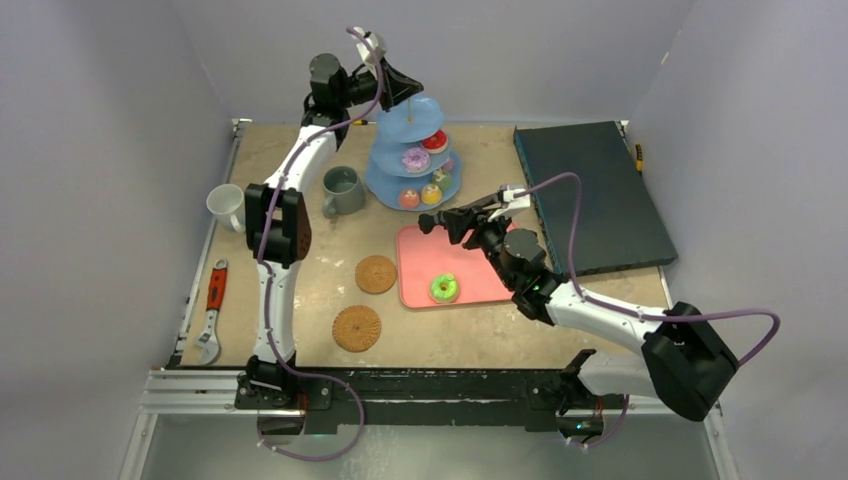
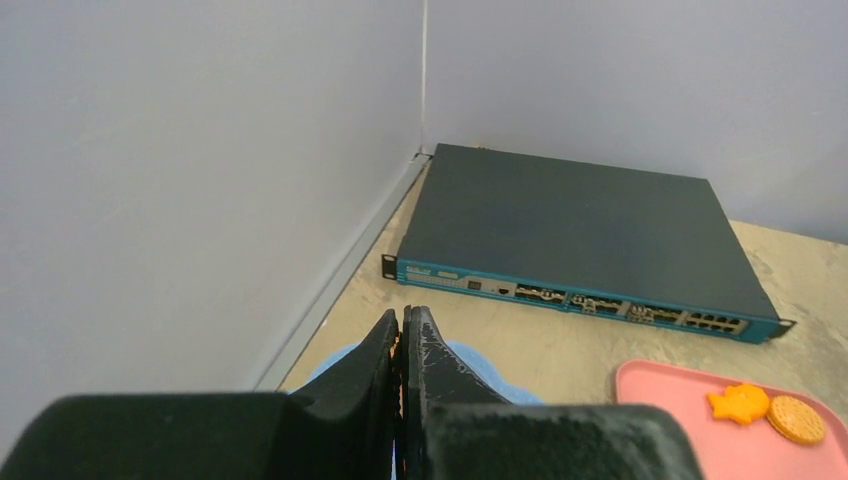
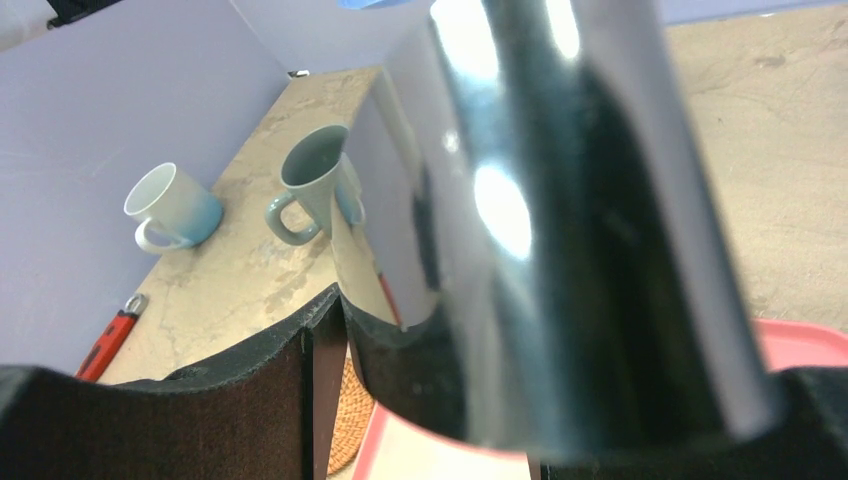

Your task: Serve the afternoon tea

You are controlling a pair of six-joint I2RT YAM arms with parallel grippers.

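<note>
The left gripper (image 2: 402,322) hung over the top tier of the blue stand (image 1: 420,113), near the middle of the worktop's (image 1: 450,335) far edge. Its jaws were pressed closed, and I could not tell whether they pinched the stand's thin post. If they did, any sideways pull would probably rock the stand and send the cakes (image 1: 421,177) sliding off the lower tiers.

The right gripper (image 1: 465,214) clamped a shiny metal cylinder over the far end of the pink tray (image 1: 415,255). Its glossy surface looked slippery, so it might twist in the grip. Its tip was close to the bottom tier and could nudge it.

A green doughnut (image 1: 445,288) was on the tray, toward its near end. The grey-green mug (image 1: 343,190) stood just left of the stand, likely to be knocked if the stand shifted. The white mug (image 1: 224,203) sat at the left edge. Neither mug was on the two coasters (image 1: 376,274), which lay left of the tray. A wrench (image 1: 213,310) lay by the left edge and a dark flat box (image 1: 590,195) in the far right corner, both clear of the work.
</note>
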